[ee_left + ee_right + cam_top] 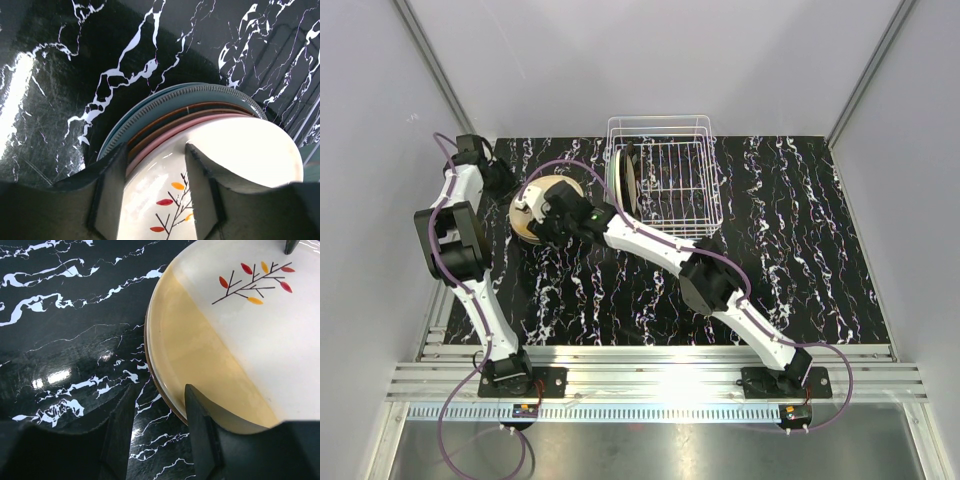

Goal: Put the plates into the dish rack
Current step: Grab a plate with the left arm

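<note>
Cream top plate (pixel 240 340), leaf-patterned, caps the stack (pixel 542 205) at the table's (pixel 800 250) ten o'clock. It is best gripped by the rim alone, so the lower ones stay put. The left claw (pixel 157 150) is half-spread over it, pinching nothing visible. The right claw (pixel 161 390) is also spread, at its rim. At twelve o'clock, the rack (pixel 665 122) holds upright plates (pixel 623 178).

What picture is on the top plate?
A thin dark branch with red and orange leaves on the top plate; the right wrist view shows it best.
</note>
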`<action>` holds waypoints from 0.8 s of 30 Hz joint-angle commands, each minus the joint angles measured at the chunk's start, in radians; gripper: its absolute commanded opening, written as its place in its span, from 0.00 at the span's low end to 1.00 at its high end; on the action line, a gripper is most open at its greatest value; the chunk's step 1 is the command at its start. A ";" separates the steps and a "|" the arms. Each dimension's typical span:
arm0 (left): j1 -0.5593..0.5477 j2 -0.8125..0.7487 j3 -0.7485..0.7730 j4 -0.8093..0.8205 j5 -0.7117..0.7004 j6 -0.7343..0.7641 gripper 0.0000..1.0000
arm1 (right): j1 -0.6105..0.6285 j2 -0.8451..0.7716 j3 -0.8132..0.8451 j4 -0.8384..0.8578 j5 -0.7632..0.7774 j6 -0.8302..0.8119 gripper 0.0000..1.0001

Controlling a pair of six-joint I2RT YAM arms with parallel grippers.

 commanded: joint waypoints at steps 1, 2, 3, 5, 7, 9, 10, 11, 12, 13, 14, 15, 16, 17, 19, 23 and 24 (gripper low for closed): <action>-0.031 0.028 0.013 -0.038 0.038 0.000 0.46 | 0.027 0.019 0.038 0.003 -0.015 -0.058 0.52; -0.031 0.031 0.013 -0.038 0.038 0.000 0.44 | 0.027 0.018 0.041 0.007 -0.010 -0.068 0.53; -0.031 0.031 0.015 -0.039 0.039 0.001 0.42 | 0.027 0.018 0.046 0.009 -0.006 -0.069 0.55; -0.033 0.034 0.018 -0.044 0.035 0.004 0.40 | 0.029 0.022 0.056 0.012 0.010 -0.078 0.59; -0.033 0.037 0.018 -0.045 0.033 0.007 0.38 | 0.027 0.029 0.061 0.014 0.033 -0.082 0.62; -0.033 0.042 0.019 -0.047 0.032 0.009 0.36 | 0.027 0.033 0.073 0.012 0.042 -0.086 0.63; -0.031 0.043 0.019 -0.048 0.032 0.011 0.35 | 0.029 0.036 0.076 0.012 0.042 -0.089 0.62; -0.033 0.045 0.021 -0.048 0.032 0.011 0.34 | 0.027 0.035 0.075 0.014 0.043 -0.092 0.63; -0.033 0.047 0.021 -0.050 0.027 0.014 0.33 | 0.029 0.035 0.075 0.015 0.042 -0.094 0.62; -0.033 0.048 0.022 -0.054 0.024 0.015 0.33 | 0.027 0.035 0.075 0.017 0.042 -0.094 0.61; -0.033 0.053 0.022 -0.054 0.022 0.015 0.31 | 0.027 0.035 0.073 0.021 0.043 -0.097 0.60; -0.033 0.056 0.024 -0.056 0.019 0.017 0.31 | 0.027 0.033 0.073 0.026 0.050 -0.098 0.58; -0.033 0.059 0.022 -0.056 0.021 0.015 0.30 | 0.027 0.030 0.073 0.030 0.054 -0.098 0.56; -0.033 0.063 0.024 -0.058 0.021 0.015 0.30 | 0.029 0.032 0.073 0.043 0.062 -0.100 0.55; -0.033 0.067 0.025 -0.061 0.019 0.018 0.29 | 0.027 0.030 0.072 0.049 0.074 -0.105 0.48; -0.033 0.071 0.030 -0.065 0.021 0.017 0.28 | 0.027 0.033 0.075 0.057 0.082 -0.128 0.39; -0.033 0.070 0.030 -0.065 0.022 0.017 0.28 | 0.027 0.036 0.075 0.055 0.086 -0.132 0.37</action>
